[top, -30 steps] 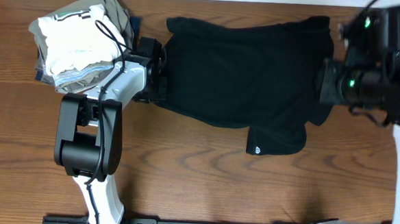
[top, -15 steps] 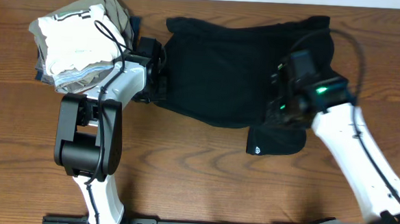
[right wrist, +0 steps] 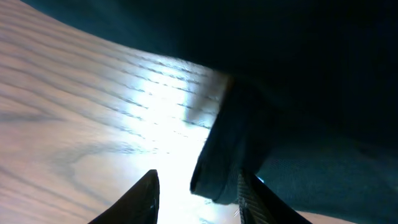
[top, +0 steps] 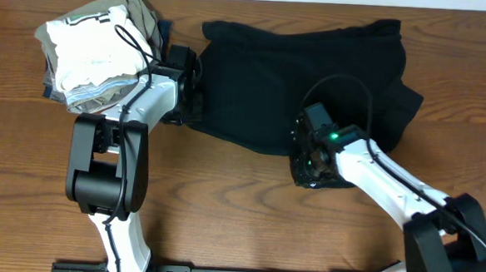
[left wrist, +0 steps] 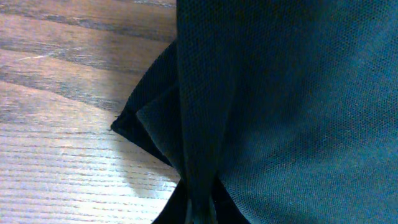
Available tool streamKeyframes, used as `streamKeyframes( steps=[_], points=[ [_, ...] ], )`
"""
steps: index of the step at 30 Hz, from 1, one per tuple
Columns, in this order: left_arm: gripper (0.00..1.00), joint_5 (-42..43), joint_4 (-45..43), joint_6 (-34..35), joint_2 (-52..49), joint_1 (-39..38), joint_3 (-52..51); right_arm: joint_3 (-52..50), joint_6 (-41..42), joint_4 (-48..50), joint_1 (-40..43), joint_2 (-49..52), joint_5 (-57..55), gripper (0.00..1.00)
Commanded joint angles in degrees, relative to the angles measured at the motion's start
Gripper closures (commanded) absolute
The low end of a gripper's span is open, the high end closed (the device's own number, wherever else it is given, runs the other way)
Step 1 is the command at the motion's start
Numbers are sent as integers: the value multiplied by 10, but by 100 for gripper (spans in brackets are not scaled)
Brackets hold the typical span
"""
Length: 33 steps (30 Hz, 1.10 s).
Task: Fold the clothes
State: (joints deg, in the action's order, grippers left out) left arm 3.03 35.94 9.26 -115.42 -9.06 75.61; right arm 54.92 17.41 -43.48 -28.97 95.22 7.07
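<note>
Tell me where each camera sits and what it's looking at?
Overhead: above the table, looking straight down; garment, clothes pile, both arms show.
Left wrist: on the left arm, facing garment cloth pinched at its jaws; table beyond.
Right wrist: on the right arm, facing the table; open jaws at a garment fold.
Shared: all three see garment and table.

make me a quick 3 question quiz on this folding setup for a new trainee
1. True or false: the folded stack sits on the left fingers' side of the black garment.
2. The right fingers are at the garment's: A far edge; B near-edge flap; C nowhere, off the cloth.
3. What do the left fingers pinch?

Key: 1 true; 2 B; 3 the garment's side edge.
</note>
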Motion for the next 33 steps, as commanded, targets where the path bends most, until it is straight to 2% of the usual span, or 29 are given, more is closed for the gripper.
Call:
streamKeyframes(
  steps=[1, 6, 19, 21, 26, 27, 33],
  points=[
    [94, -7, 4, 9, -5, 5, -3, -2, 11, -9, -11, 16, -48, 61],
    [94, -7, 4, 9, -5, 5, -3, -2, 38, -42, -11, 19, -109, 61],
    [94, -7, 4, 10, -5, 5, -3, -3, 38, -9, -11, 33, -83, 63],
    [94, -7, 4, 10, -5, 5, -3, -4, 43, -11, -11, 39, -81, 67],
    [94, -7, 4, 9, -3, 5, -3, -3, 64, -24, -10, 36, -82, 96],
    [94, -7, 6, 9, 0, 5, -3, -2, 64, -30, -7, 32, -82, 99],
    [94, -7, 35, 9, 49, 11, 3, 46, 68, -122, 36, -21, -86, 99]
  ],
)
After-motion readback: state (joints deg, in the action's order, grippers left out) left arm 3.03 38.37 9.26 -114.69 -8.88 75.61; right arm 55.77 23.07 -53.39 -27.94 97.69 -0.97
